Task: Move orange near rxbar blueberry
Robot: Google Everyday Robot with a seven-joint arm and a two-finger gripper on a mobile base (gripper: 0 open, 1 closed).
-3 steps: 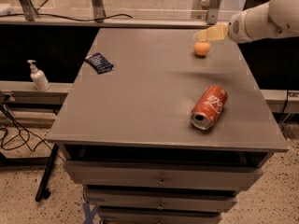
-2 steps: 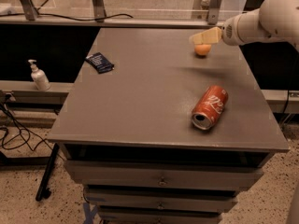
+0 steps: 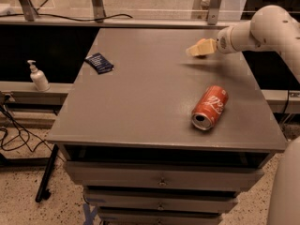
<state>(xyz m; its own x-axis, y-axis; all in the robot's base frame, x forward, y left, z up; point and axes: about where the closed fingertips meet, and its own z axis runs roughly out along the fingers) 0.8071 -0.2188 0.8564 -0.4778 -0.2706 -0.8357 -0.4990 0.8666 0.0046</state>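
The rxbar blueberry (image 3: 99, 63), a flat dark navy wrapper, lies at the far left of the grey table (image 3: 140, 102). My gripper (image 3: 196, 49) is low over the far right part of the table, on the end of the white arm (image 3: 262, 29) that comes in from the right. It covers the spot where the orange lay, so the orange is hidden behind it. The gripper is far to the right of the bar.
A red soda can (image 3: 209, 107) lies on its side at the front right of the table. A white pump bottle (image 3: 38, 77) stands on a ledge left of the table. Drawers sit under the tabletop, and cables lie on the floor at left.
My gripper has moved left and down onto the orange, which showed beside it one second ago and is now covered. The can and bar have not moved.
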